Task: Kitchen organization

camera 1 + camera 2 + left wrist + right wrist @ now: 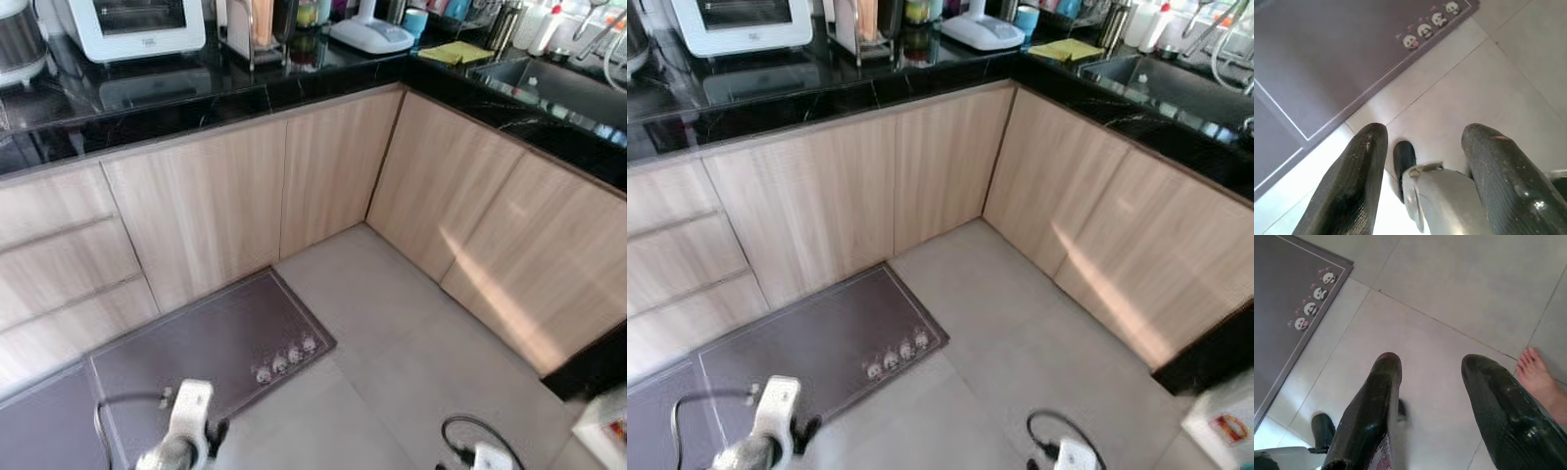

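Both arms hang low at the robot's sides, wrists pointing down at the grey tiled floor (392,343). Left arm (186,431) sits above the near edge of the dark purple mat (206,343); right arm (485,455) is over bare tile, close to the mat.

Left gripper (1422,142): fingers spread, nothing between them, aimed at the tile just beside the mat's corner (row of small panda prints (1430,27) along that edge).

Right gripper (1432,377): fingers likewise parted and empty, aimed at floor. A person's bare foot (1542,382) rests on the tile near its far finger.

Task area: L-shaped black countertop (225,98) over light wood cabinets (245,196), well ahead of both grippers. On it: white toaster oven (132,24), white appliance (370,34), a yellow cloth (456,52) beside the sink (549,83). Bottles and cups stand behind, too small to identify.
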You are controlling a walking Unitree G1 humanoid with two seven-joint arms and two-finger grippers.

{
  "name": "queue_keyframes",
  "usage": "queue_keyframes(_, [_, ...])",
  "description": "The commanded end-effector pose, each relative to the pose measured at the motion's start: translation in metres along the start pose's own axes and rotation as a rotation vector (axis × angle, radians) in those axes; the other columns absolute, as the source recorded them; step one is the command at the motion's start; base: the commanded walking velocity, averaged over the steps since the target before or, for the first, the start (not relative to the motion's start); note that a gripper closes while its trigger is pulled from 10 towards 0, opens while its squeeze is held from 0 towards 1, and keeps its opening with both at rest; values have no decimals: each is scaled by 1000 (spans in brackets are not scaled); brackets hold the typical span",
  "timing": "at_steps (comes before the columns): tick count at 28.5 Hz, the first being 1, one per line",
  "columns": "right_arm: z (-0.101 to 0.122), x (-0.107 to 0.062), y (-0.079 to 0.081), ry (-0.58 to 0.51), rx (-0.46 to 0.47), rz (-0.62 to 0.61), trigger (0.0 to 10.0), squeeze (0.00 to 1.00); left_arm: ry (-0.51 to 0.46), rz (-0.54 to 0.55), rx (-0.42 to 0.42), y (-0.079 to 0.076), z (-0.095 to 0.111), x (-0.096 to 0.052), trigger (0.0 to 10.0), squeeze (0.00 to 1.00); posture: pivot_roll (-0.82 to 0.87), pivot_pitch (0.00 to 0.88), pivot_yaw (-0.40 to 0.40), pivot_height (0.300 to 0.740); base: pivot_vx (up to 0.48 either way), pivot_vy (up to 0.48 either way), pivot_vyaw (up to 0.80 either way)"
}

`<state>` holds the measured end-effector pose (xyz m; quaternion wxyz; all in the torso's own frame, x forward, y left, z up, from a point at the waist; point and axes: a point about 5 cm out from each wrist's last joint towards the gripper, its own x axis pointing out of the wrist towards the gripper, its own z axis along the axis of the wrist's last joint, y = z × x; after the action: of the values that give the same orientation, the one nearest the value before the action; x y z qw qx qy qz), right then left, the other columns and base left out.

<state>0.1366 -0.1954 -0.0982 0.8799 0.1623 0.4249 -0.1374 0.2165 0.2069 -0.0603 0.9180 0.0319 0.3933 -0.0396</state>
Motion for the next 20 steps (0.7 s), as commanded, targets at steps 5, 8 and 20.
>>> queue_keyframes(5, [4,0,-7,-13,4,-21,10000,0,6,-13,-7,-6,-1,1,10000,0,271,80,-122,740,0,-247,0])
queue_keyframes(8, [4,0,-7,-13,4,-21,10000,0,6,-14,-7,-6,-1,1,10000,0,271,80,-122,740,0,-247,0])
queue_keyframes(20, [2,-2,-17,4,-12,-35,10000,0,45,-1,-44,-13,-9,1,10000,0,254,73,-143,740,0,85,0])
